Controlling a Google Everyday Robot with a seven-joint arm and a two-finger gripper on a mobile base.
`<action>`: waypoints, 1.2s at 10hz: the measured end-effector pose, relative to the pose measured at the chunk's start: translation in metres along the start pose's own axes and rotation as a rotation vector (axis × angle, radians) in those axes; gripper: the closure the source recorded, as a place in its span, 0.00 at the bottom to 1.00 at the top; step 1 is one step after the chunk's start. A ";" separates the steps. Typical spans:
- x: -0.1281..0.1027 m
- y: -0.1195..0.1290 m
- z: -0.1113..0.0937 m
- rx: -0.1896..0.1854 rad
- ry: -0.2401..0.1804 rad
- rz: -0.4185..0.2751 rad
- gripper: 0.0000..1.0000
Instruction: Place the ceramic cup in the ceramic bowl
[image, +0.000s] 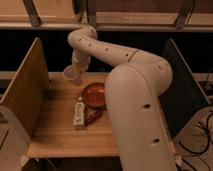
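The ceramic cup (72, 75), small, pale and white, hangs tilted in the air above the back left of the wooden table (55, 135). My gripper (78, 69) is shut on the cup's right side and holds it off the table. The ceramic bowl (94, 94), shallow, orange-red and glossy, sits on the table just right of and below the cup. My arm partly covers the bowl's right edge.
A white rectangular tube-like box (79, 114) lies in front of the bowl, with a reddish-brown packet (93, 118) beside it. Tall side panels stand at the left (25, 90) and right (186, 85) of the table. My large white arm (140, 110) fills the right half.
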 end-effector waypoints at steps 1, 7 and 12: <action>0.004 -0.011 -0.007 0.022 -0.005 0.030 1.00; 0.084 -0.060 0.001 0.091 0.064 0.351 1.00; 0.107 -0.067 0.045 0.085 0.125 0.463 1.00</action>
